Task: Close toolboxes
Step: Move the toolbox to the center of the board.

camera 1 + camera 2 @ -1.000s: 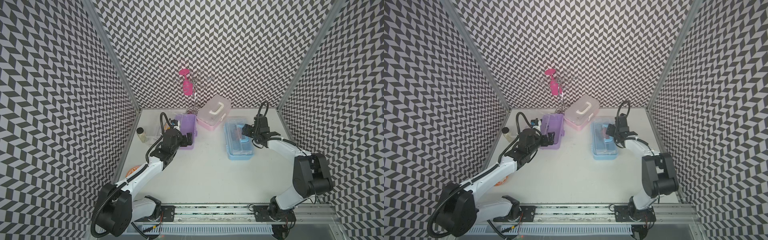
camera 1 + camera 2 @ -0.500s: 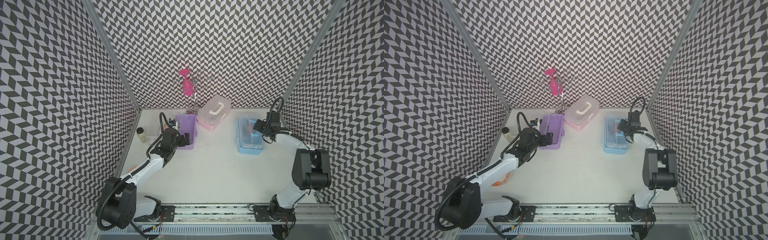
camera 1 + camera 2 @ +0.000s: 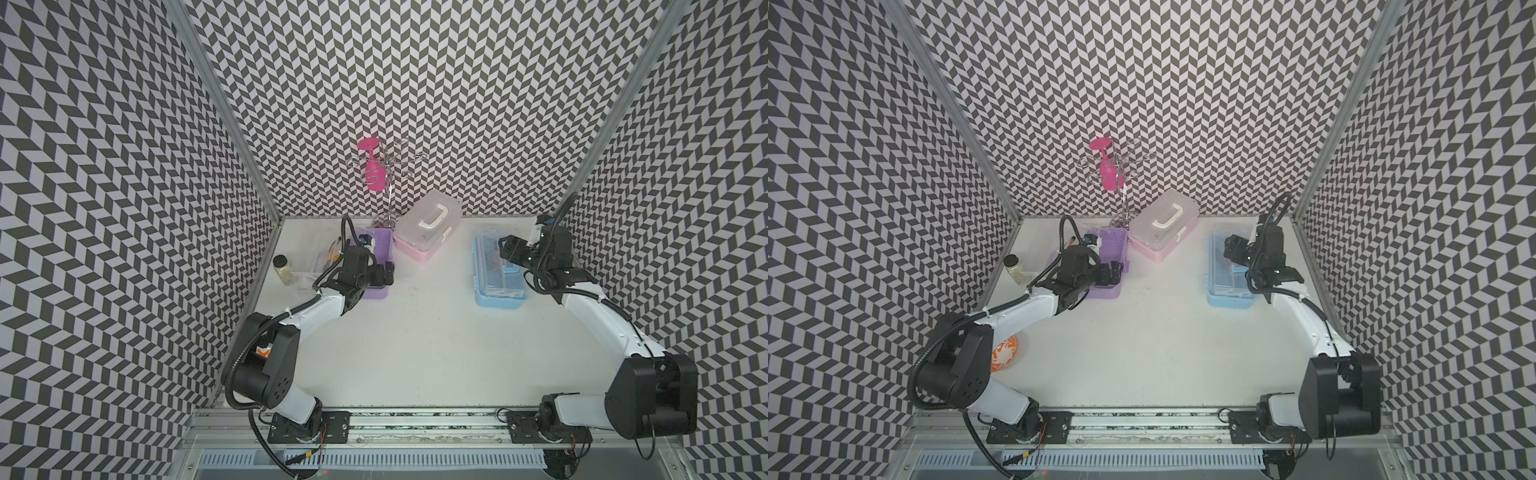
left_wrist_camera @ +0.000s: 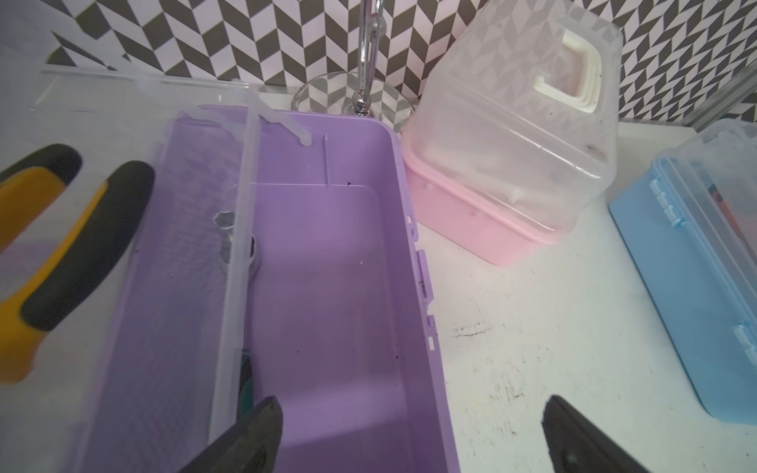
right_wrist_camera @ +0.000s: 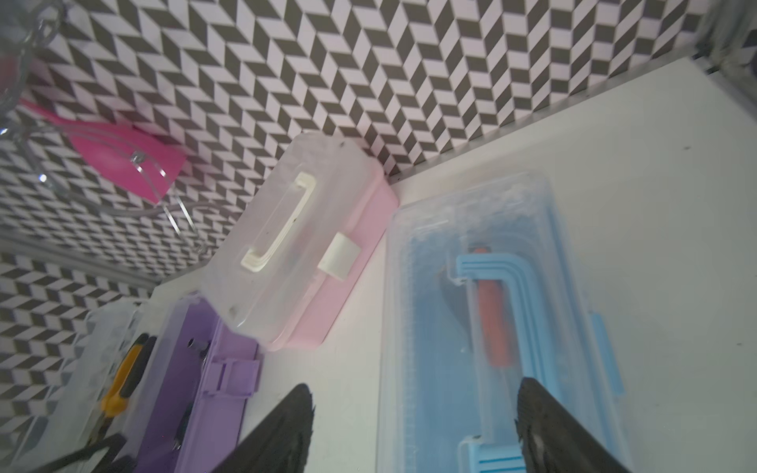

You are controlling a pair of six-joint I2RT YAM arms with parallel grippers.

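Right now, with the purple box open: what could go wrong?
Pliers lie in the purple box's opened clear lid; swinging it shut could spill or jam them.
The jar stands right beside that lid; the left arm could knock it.
The right tool hangs open over the blue box; a push may slide it rather than latch it.

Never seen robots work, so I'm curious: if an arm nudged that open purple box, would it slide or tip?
Probably slide: the purple toolbox sits low and flat on the smooth table. It looks light, thin plastic holding little. Its clear lid, swung open alongside, may drag or flap.
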